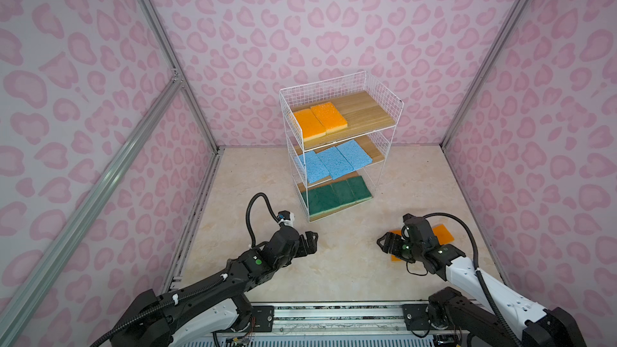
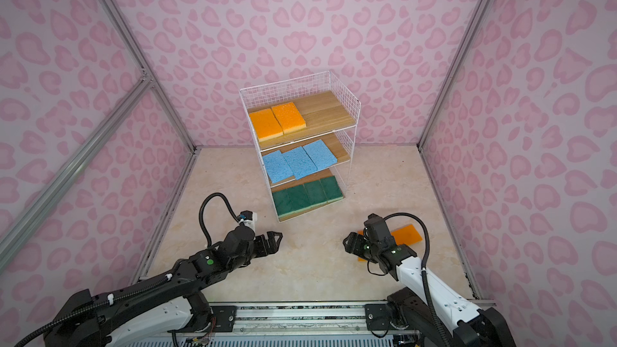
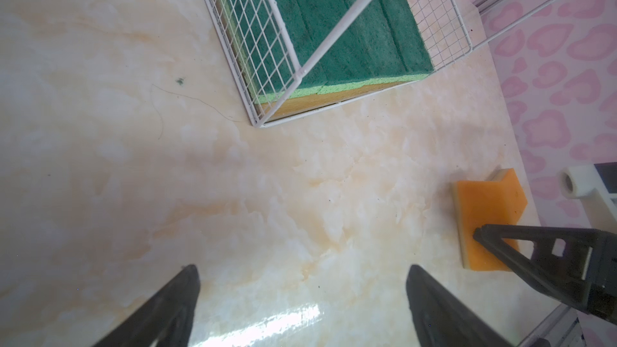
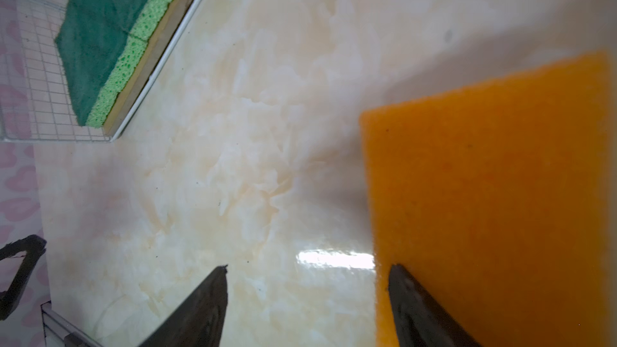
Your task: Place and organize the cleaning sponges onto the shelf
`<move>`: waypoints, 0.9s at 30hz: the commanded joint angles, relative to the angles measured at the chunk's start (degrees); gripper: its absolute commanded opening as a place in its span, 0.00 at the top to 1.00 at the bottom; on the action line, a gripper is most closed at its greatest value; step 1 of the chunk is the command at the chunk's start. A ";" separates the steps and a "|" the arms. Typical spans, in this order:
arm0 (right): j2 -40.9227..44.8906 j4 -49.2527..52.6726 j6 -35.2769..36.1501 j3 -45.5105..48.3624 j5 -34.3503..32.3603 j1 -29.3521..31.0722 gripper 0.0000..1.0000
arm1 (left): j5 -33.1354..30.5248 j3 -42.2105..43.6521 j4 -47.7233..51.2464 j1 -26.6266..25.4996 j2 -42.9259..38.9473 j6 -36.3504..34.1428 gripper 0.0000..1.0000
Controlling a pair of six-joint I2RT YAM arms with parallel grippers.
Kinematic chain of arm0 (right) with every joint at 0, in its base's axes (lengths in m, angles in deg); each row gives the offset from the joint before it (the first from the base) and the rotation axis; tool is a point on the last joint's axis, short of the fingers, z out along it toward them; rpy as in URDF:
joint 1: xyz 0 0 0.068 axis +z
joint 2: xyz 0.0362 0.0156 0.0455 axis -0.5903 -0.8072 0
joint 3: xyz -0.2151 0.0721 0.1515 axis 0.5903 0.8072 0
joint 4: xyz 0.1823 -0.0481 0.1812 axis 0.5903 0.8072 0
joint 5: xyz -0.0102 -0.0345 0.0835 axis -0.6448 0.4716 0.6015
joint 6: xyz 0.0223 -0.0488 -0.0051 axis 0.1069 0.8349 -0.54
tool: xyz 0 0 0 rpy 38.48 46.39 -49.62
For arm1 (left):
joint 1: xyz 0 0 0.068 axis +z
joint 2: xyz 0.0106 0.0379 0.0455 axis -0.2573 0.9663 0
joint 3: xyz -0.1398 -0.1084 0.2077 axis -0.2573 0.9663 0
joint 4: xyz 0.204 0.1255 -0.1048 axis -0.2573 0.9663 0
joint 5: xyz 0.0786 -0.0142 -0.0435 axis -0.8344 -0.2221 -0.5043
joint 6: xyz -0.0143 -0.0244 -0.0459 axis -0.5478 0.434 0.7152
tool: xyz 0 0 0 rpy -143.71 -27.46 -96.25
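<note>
I see my left gripper released and empty above the bench. My right gripper, jaws apart too, grasps nothing over a loose orange sponge near the bench's right edge. A second orange sponge lies just beside. The shelf stands toward the back edge and carries nine sponges.

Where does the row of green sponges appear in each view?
Top view: green sponges on the lowest board of the shelf.
Top view: same spot.
Left wrist: partly behind the wire grid.
Right wrist: only part of the row shows.
Shared landmark: the board's front edge.
</note>
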 commanded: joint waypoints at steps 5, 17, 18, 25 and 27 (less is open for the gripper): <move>-10.46 -12.48 -5.54 -3.87 1.60 8.23 0.24 | -0.95 0.63 -0.55 0.09 -1.28 0.76 0.03; -18.27 -12.16 -3.62 -16.22 0.01 14.82 0.25 | -1.10 1.45 0.65 0.09 -3.38 0.67 0.02; -17.62 -10.40 -3.09 -16.60 -0.12 14.47 0.25 | -1.01 1.39 0.49 0.04 -3.20 0.61 0.03; -8.23 3.33 0.52 -13.45 -0.28 6.13 0.24 | 0.18 0.42 -1.88 0.08 0.03 0.14 0.02; -5.22 6.95 1.43 -12.33 -1.44 4.28 0.24 | 0.35 -0.14 -2.22 0.09 0.92 -0.12 0.02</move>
